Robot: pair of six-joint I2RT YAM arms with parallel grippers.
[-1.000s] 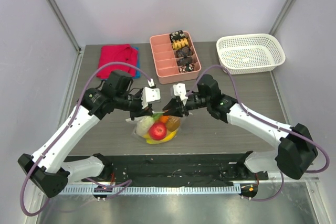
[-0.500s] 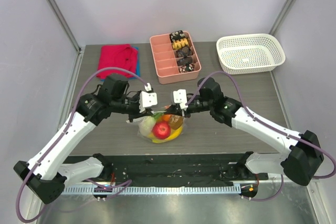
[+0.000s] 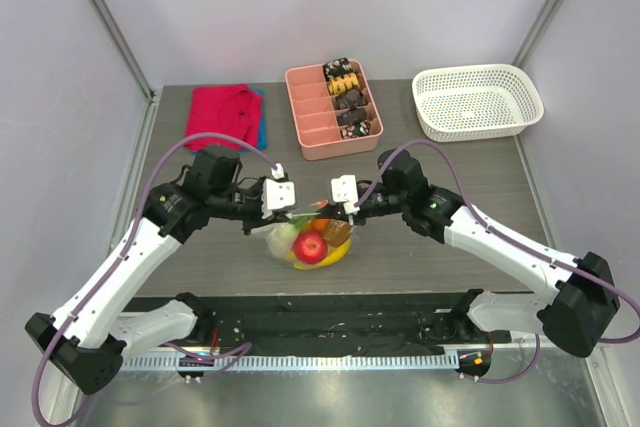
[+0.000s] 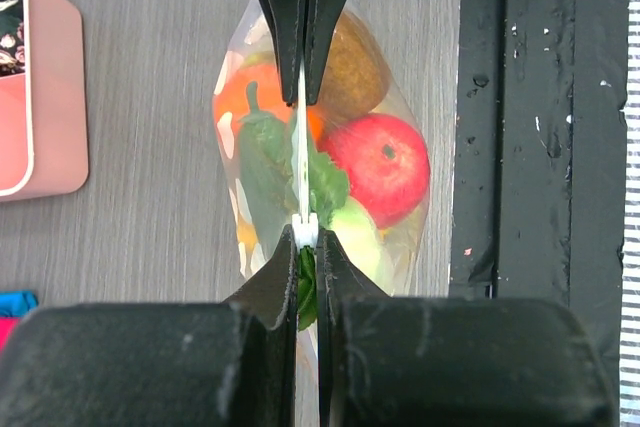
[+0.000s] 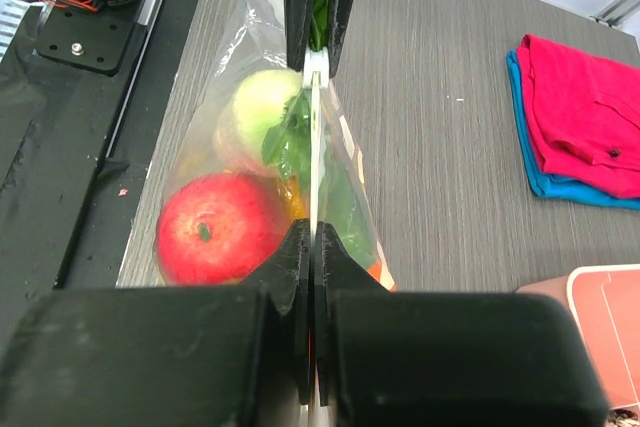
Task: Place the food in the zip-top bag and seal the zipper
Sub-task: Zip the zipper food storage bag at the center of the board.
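The zip-top bag (image 3: 310, 244) stands near the table's front edge with the food inside: a red apple (image 4: 378, 165), an orange (image 4: 250, 90), a brown fruit (image 4: 355, 72), green leaves (image 4: 262, 162) and a pale green piece (image 5: 258, 107). Its zipper (image 4: 301, 147) runs as a thin white line between the two grippers. My left gripper (image 4: 306, 237) is shut on the zipper's left end. Pinched on the right end, my right gripper (image 5: 312, 230) is also shut. From above, the left gripper (image 3: 288, 215) and right gripper (image 3: 338, 213) face each other over the bag.
A pink divided tray (image 3: 331, 112) with dark snacks sits behind the bag. A white mesh basket (image 3: 477, 101) stands at the back right, and a red cloth (image 3: 225, 115) over a blue one lies at the back left. The black base strip (image 4: 540, 117) borders the front.
My right gripper has closed onto the bag's top edge. Both grippers and the bag are still in about the same place, and the zipper line now stretches straight between them.
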